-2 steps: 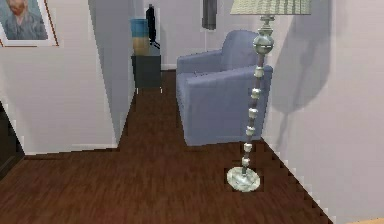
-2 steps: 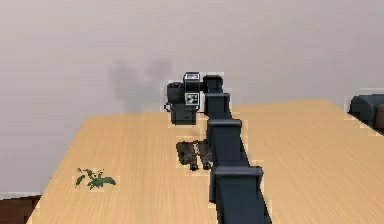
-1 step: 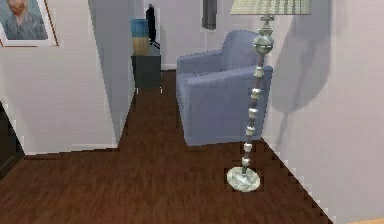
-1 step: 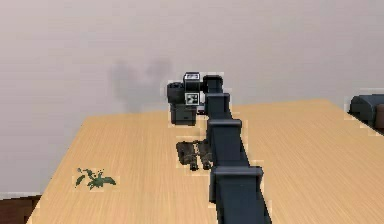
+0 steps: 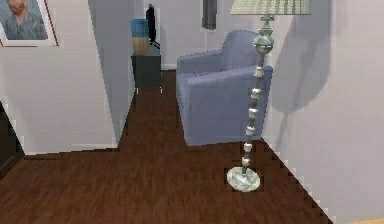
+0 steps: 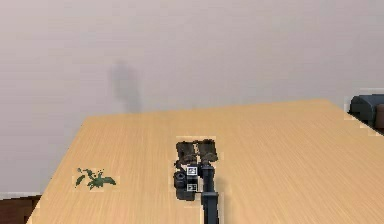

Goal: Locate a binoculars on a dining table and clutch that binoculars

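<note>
Dark binoculars (image 6: 198, 151) on the table (image 6: 290, 140), near the middle of its near edge
Gripper (image 6: 199, 172) sits right at them, arm (image 6: 211, 205) reaching in over that edge, likely lined up for the grab; whether it holds anything, I cannot tell. Green sprig (image 6: 95, 180) lies by a near corner, well apart

Binoculars (image 6: 198, 151) on the table (image 6: 290, 140) — leafy sprig (image 6: 95, 179) well to their left

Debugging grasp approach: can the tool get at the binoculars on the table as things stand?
Probably yes. The tool sits right by the binoculars on the dining table, nothing visible between them; the green sprig lies well aside.
</note>
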